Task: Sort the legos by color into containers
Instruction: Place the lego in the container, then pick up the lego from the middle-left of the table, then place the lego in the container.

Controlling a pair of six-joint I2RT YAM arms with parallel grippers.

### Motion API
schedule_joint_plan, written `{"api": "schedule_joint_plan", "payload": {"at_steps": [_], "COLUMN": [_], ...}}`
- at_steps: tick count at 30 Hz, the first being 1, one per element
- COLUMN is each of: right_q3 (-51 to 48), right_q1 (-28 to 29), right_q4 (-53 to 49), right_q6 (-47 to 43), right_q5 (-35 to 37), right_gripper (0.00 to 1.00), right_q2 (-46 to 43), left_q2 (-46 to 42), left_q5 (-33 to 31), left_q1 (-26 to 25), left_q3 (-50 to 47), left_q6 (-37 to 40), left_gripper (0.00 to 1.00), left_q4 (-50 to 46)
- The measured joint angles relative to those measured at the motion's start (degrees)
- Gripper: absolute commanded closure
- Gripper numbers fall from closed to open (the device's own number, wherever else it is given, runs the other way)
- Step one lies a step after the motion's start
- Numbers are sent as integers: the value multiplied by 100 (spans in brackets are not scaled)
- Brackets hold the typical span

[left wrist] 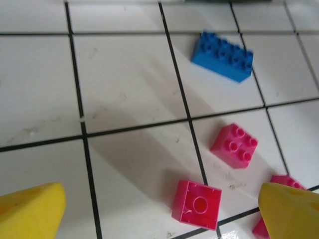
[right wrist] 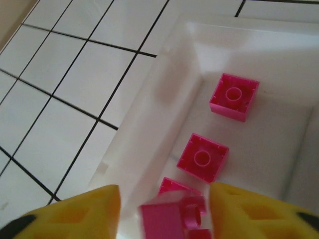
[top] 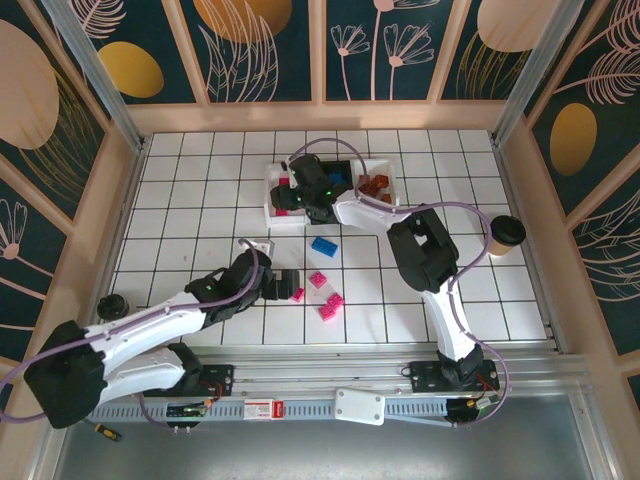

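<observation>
Lego brick of magenta-pink plastic (right wrist: 169,217) loose between the right fingers over a tray

The small pink brick sits in the gap between the yellow fingers (right wrist: 75,214) of the right gripper (right wrist: 164,211). They stand partly apart with space on either side of it, so nothing is clamped. Below it lies a white rectangular plastic tray (right wrist: 164,99), the leftmost of three in a row at the far side of the table. Three more magenta-pink bricks (right wrist: 234,97) rest on its floor, two of them plainly undersides up. Next in the row stands a black tray (top: 350,170) with something blue inside. Next to that is a second white tray (top: 388,166) holding orange-brown bricks (top: 375,185).

Nearer the arms, on the white tiled table (top: 180,200), a blue oblong brick (left wrist: 222,56) lies alone. The left gripper (left wrist: 159,214) is low over the table, its yellow fingers spread wide and holding nothing. An upturned pink brick (left wrist: 197,204) lies on the tiles between them, and a studs-up pink brick (left wrist: 234,145) lies just beyond. A third is partly hidden behind the finger at the right of that view. A brown paper cup with a dark lid (top: 505,235) stands well apart, near the table's right edge.
</observation>
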Motion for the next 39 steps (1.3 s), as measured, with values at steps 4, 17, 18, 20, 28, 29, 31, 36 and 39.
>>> {"api": "schedule_joint_plan", "payload": {"at_steps": [4, 17, 18, 20, 28, 29, 31, 36, 39], "right_q3": [-177, -3289, -3495, -3853, -4909, -4962, -5058, -5167, -5184], "right_q1": [-31, -55, -55, -55, 83, 173, 442, 1058, 1246], "right_q4": [107, 922, 979, 1058, 892, 833, 699, 625, 629], "right_q6": [83, 352, 374, 439, 474, 455, 402, 345, 348], "right_q5": [-11, 13, 22, 50, 343, 400, 520, 824, 970], "right_gripper": [36, 35, 35, 35, 34, 34, 34, 33, 33], "right_q2": [-175, -2964, -3130, -3401, -4113, -4113, -4061, -3574, -3305], "left_q2": [588, 2177, 2194, 2212, 1753, 1606, 1279, 938, 1163], "left_q5": [205, 146, 94, -9, -35, -37, -24, -39, -26], "left_q1": [-214, -586, -592, -590, -621, -603, -439, 407, 815], "left_q3": [11, 573, 575, 575, 339, 330, 332, 772, 1379], "left_q6": [105, 481, 492, 509, 350, 328, 299, 323, 393], "left_gripper": [2, 36, 42, 50, 72, 73, 74, 75, 76], "left_q4": [219, 444, 446, 411, 339, 291, 267, 262, 308]}}
